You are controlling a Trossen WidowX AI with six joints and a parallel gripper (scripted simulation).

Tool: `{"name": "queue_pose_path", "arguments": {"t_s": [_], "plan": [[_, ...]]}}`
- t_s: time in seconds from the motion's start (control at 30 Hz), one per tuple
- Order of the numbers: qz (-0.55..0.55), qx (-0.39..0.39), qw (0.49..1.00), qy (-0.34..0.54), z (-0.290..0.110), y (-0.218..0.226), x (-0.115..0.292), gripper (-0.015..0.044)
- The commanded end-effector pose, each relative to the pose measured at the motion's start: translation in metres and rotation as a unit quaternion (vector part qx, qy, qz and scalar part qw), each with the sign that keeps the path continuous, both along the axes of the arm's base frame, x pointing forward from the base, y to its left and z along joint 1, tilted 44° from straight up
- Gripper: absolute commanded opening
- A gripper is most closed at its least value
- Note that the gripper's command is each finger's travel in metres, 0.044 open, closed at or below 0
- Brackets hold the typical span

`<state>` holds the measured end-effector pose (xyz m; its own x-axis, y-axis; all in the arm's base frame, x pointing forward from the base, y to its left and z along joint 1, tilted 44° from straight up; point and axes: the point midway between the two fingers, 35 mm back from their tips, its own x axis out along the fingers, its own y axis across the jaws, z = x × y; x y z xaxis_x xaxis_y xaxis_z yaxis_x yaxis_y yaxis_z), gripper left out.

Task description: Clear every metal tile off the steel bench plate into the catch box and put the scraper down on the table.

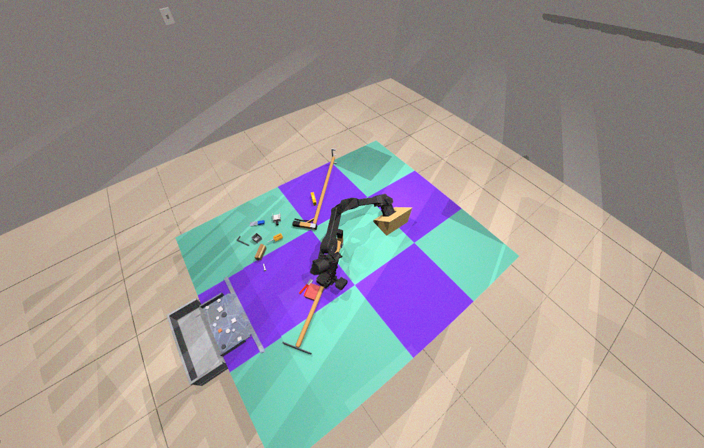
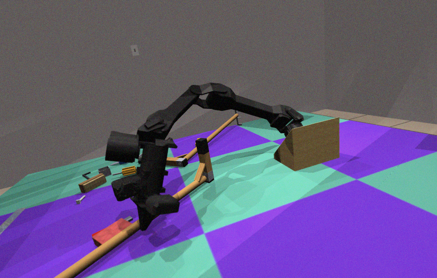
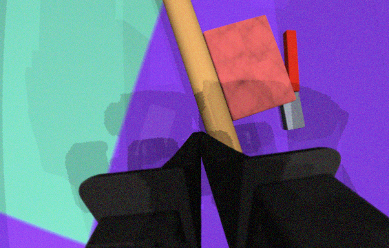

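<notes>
The long scraper lies on the checkered mat, its wooden handle (image 1: 309, 316) (image 2: 106, 243) (image 3: 197, 69) ending in a dark cross blade (image 1: 296, 347). My gripper (image 1: 319, 285) (image 2: 142, 225) (image 3: 197, 136) is down at the handle's upper part. Its fingers are pressed together, with the handle running past beside the right finger, not between the two. The steel bench plate (image 1: 243, 334) lies midway along the mat's left edge with several small tiles (image 1: 233, 320) on it. The grey catch box (image 1: 190, 345) adjoins its outer end.
A red block (image 1: 313, 291) (image 2: 111, 231) (image 3: 249, 69) touches the handle beside my fingers, with a small red-and-grey tool (image 3: 292, 79) next to it. A second long-handled tool (image 1: 323, 189), a wooden block (image 1: 259, 251) and small hand tools lie farther back. A wooden wedge (image 1: 393, 218) (image 2: 311, 143) stands at the arm's base.
</notes>
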<state>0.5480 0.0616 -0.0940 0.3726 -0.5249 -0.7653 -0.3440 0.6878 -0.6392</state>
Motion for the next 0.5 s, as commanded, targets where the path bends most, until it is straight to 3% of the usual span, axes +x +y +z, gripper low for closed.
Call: {"name": "queue_pose_path", "arguments": {"t_s": [0.0, 0.47], "plan": [[0.000, 0.000, 1.000, 0.000, 0.000, 0.000, 0.000, 0.0000], [-0.011, 0.010, 1.000, -0.023, 0.037, 0.037, 0.005, 0.0000]]}}
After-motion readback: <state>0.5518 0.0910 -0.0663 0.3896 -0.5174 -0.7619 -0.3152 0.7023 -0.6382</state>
